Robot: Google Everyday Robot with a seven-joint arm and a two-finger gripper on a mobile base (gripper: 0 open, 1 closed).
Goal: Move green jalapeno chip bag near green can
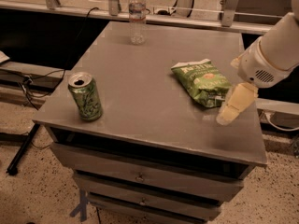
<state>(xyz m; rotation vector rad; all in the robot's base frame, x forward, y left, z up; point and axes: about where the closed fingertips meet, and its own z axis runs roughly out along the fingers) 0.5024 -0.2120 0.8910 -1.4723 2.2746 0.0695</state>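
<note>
The green jalapeno chip bag [202, 82] lies flat on the right half of the grey table top [145, 73], crinkled, with its pale top band toward the back. The green can [85, 97] stands upright near the table's front left corner, its silver top open. My gripper [229, 112] hangs from the white arm at the right, just off the bag's front right corner and low over the table. It holds nothing that I can see.
A clear plastic water bottle [136, 17] stands at the back edge of the table. The table has drawers [140, 176] below its front. Cables and a stand leg [21, 148] lie on the speckled floor at the left. A railing runs behind.
</note>
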